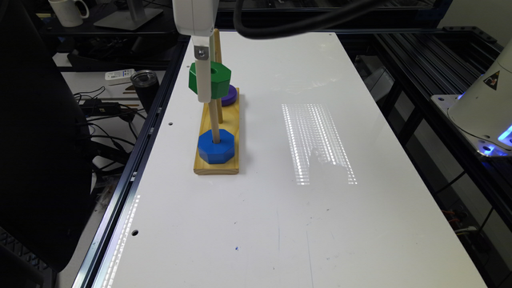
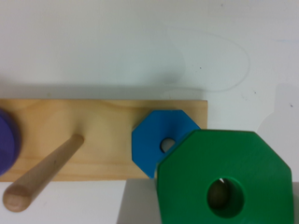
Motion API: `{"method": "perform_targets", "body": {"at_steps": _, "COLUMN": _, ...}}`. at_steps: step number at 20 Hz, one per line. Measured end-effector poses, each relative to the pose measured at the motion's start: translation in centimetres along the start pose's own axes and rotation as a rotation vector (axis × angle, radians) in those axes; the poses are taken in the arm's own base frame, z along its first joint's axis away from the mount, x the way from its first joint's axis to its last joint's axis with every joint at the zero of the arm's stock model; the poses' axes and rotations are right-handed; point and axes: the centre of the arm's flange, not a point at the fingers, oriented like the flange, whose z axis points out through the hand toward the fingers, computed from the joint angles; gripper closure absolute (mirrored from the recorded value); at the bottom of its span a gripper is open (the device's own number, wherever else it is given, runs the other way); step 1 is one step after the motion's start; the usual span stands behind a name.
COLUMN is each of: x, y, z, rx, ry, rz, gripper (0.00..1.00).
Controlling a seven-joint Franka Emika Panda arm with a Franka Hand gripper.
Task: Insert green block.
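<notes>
Closest to your wrist camera is the green block (image 2: 226,177), held up off the surface (image 1: 280,200) with its round hole facing the lens. In the exterior view the pincer (image 1: 204,86) comes down from above and pinches the green block (image 1: 210,80) by its sides, one white finger running down its near face. The block hangs in the air well above the wooden base (image 1: 218,164), near the tops of the pegs.

You are in the carry-and-align step: the block is lifted but not yet threaded. In the wrist view something pale shows inside the green block's hole, which may be the top of a peg; I cannot tell for sure. The blue block (image 2: 159,140) sits at the bottom of the near peg (image 1: 215,120) at the end of the base. The middle peg (image 2: 44,175) stands bare. A purple disc (image 2: 7,142) rests at the far end of the base.

Your next move calls for a choice of peg, which the task does not name, then centring the hole squarely over its tip with the block level before you lower. The hole looks only slightly wider than the peg, so a small offset could catch the rim on the tip and tip the base.

No bins or trays here; the base and pegs do the holding, blue on one, purple at the other end.
</notes>
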Motion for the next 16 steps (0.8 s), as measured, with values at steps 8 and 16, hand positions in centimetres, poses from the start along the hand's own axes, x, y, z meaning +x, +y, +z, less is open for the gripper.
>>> {"method": "perform_targets", "body": {"at_steps": 8, "x": 0.1, "y": 0.0, "z": 0.6, "rx": 0.001, "ry": -0.002, "rz": 0.001, "gripper": 1.0}}
{"method": "perform_targets", "body": {"at_steps": 16, "x": 0.2, "y": 0.0, "z": 1.2, "rx": 0.002, "ry": -0.002, "rz": 0.002, "gripper": 1.0}}
